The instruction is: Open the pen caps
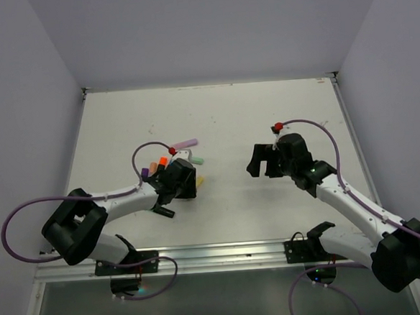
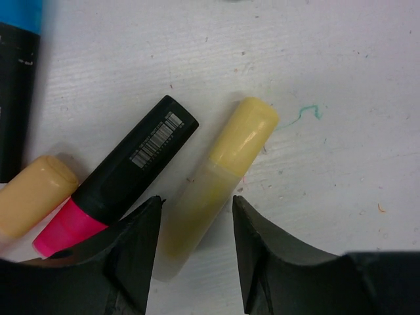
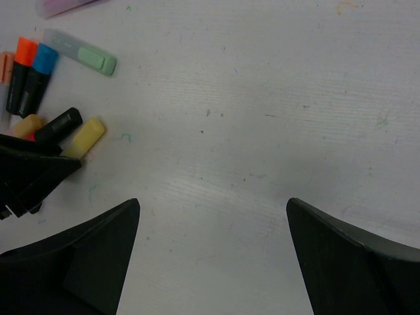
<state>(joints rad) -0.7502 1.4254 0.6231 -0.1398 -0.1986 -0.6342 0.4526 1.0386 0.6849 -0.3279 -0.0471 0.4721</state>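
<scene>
My left gripper (image 2: 197, 200) is open and low over the table, one finger on each side of a pastel yellow pen (image 2: 193, 210). The left finger sits against the barrel; bare table shows between the barrel and the right finger. The pen's yellow cap (image 2: 243, 134) points away from the jaws and is on. Beside it lies a black pen (image 2: 131, 161) with a pink cap (image 2: 62, 230), then a peach pen (image 2: 33, 193). From above, the left gripper (image 1: 186, 181) covers part of the cluster. My right gripper (image 1: 257, 160) hovers open to the right, nothing between its fingers (image 3: 105, 262).
A black pen with a blue cap (image 2: 16, 79) lies in the cluster. More pens lie around the cluster: a purple one (image 1: 186, 142), a mint one (image 3: 82, 54), and an orange-capped one (image 3: 25, 51). White walls close off the table's sides and back.
</scene>
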